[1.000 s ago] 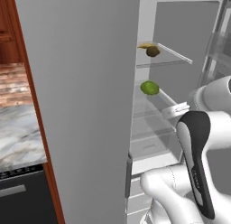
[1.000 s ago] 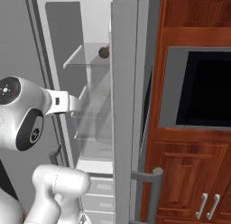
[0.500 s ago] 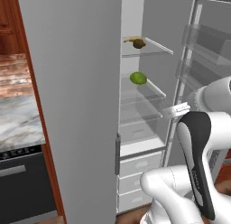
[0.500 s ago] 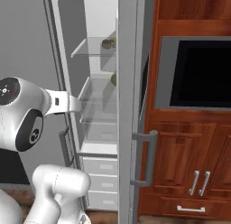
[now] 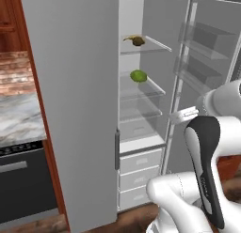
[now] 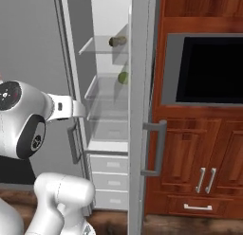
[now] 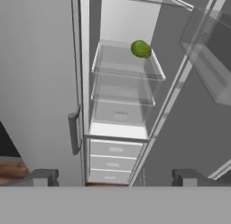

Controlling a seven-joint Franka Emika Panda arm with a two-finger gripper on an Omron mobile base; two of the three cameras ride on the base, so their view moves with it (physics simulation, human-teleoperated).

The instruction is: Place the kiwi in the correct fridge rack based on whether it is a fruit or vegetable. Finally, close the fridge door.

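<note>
The kiwi point(image 5: 138, 41) is a small, dull-brown, egg-shaped fruit, matte and darker than anything near it, and it lies on the fridge rack point(image 5: 149, 45), the highest clear glass shelf inside the open fridge. Just beside it on the same shelf, touching or nearly so, lies a yellow banana point(image 5: 129, 38). From the right base view the kiwi point(image 6: 115, 41) shows as a brownish lump near the right end of that shelf, just left of the edge of the fridge door point(image 6: 140, 111). One shelf lower sits a larger bright-green oval fruit point(image 5: 138, 76), well apart from the kiwi. The fridge door stands open, its vertical grey bar handle point(image 6: 156, 148) facing the camera in the right base view and its clear inner bins point(image 5: 207, 56) visible in the left base view. In the hand view the gripper point(image 7: 115, 177) is empty, its two dark fingertips point(image 7: 43, 177) spread wide, pointing toward the fridge interior and clear of every shelf.
</note>
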